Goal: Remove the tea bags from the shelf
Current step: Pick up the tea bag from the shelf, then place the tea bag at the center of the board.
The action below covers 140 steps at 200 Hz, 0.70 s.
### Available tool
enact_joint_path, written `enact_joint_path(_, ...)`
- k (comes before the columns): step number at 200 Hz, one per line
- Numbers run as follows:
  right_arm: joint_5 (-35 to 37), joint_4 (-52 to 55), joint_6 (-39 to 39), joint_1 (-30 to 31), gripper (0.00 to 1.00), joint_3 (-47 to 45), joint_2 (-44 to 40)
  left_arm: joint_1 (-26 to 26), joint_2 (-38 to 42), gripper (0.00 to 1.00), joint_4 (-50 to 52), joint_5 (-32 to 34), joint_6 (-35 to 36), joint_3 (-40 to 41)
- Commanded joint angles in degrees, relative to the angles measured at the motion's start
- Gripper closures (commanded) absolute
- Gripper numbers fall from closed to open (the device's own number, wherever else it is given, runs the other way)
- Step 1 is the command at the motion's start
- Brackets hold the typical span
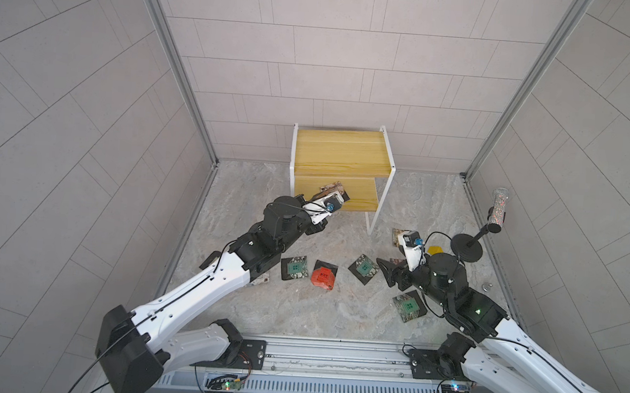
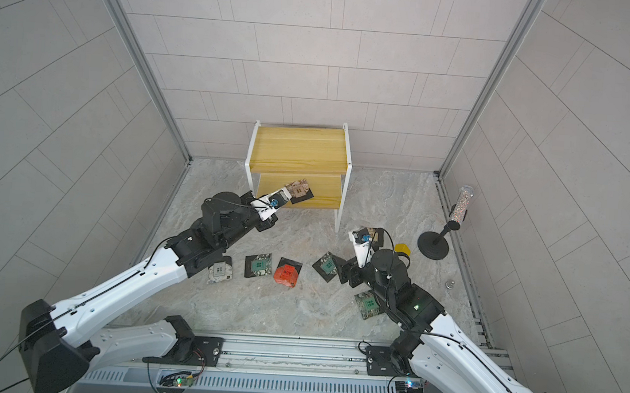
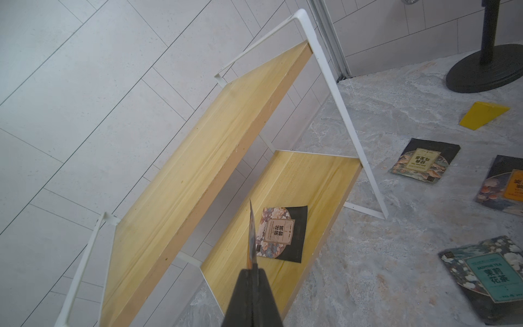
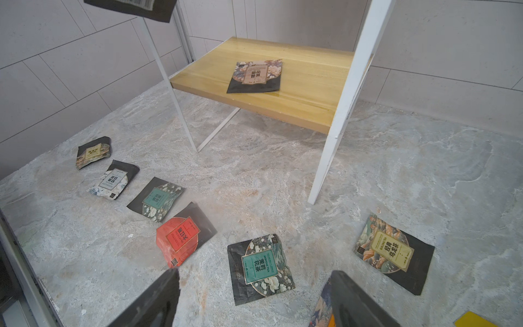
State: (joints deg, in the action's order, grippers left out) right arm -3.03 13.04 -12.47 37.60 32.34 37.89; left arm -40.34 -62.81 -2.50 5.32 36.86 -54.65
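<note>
Black left jaws pinching tea bag [image 3: 252, 243], right jaws spread wide

Shelf [image 1: 341, 148] lower board: one tea bag [image 4: 256, 75]. Stone tabletop [image 1: 297, 314]: scattered tea bags [image 1: 324, 275].

Bright, even diffuse light; soft faint shadows; wide-angle bowing at top-view edges; wrist views slightly soft

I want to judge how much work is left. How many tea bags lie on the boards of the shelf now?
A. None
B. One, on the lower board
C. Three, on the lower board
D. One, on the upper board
B: one tea bag lies flat on the lower board; the upper board carries nothing, and the held tea bag hangs in the shut left gripper.
</note>
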Motion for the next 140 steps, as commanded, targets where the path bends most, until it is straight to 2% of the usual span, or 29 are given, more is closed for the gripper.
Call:
enact_joint_path(1,-0.7,-2.2,-0.6,0.3,0.13,-0.4,0.5,-0.7,3.6,1.00,4.0,2.3,-3.1,1.5)
enact_joint_path(38,-1.7,-3.7,-0.8,0.3,0.13,-0.3,1.9,-1.8,9.5,1.00,9.5,6.8,-6.1,3.7)
enact_joint_path(67,-1.8,-4.6,-1.0,0.3,0.13,-0.7,2.3,-2.0,12.8,1.00,15.7,15.6,-10.7,3.7)
enact_joint_path(122,-1.9,-5.8,-1.7,0.3,0.13,-1.9,1.9,-1.9,12.8,1.00,29.5,36.0,-28.4,0.4)
enact_joint_path(140,-2.0,-5.9,-1.7,0.3,0.13,-2.1,1.8,0.4,10.9,1.00,34.0,40.5,-33.6,-1.4)
